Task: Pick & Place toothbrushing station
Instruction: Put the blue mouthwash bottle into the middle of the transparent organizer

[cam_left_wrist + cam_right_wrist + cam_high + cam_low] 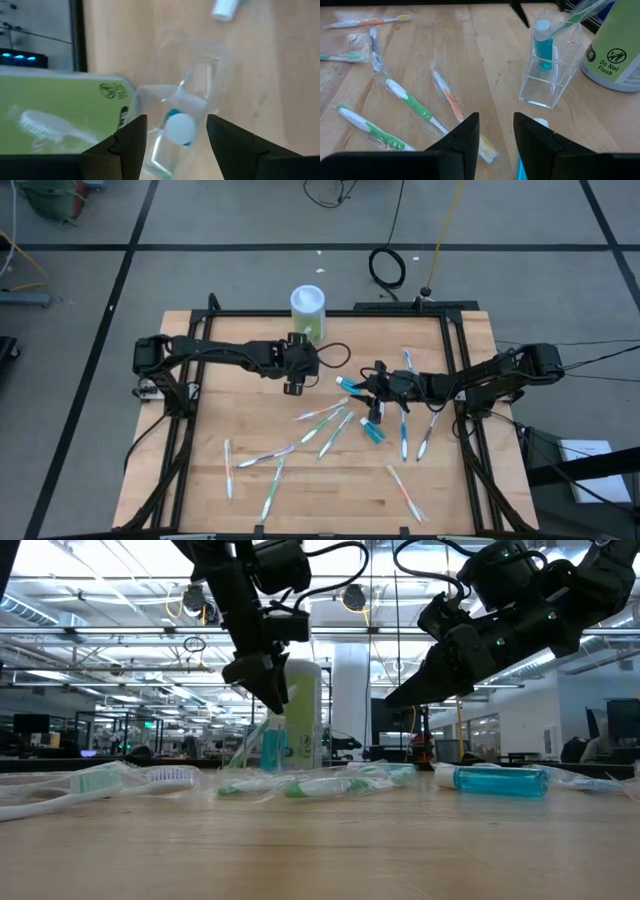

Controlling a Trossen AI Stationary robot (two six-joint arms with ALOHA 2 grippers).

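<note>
The toothbrushing station (549, 65) is a clear plastic holder standing upright on the wooden table beside the green canister (615, 50). A blue bottle with a white cap (178, 127) and a green toothbrush (572, 17) stand in it. My left gripper (177, 122) is open and slants down over the holder's top. Its fingers stand on either side of the holder without touching it. In the high view the left gripper (293, 385) hides the holder. My right gripper (496, 117) hovers open above the table to the holder's right, with nothing between its fingers.
Several wrapped toothbrushes (325, 420) lie scattered over the table's middle and near side. One of them (457, 107) is just below my right gripper. A blue bottle (500, 780) lies on its side at the right. Black frame rails (455, 360) border the table.
</note>
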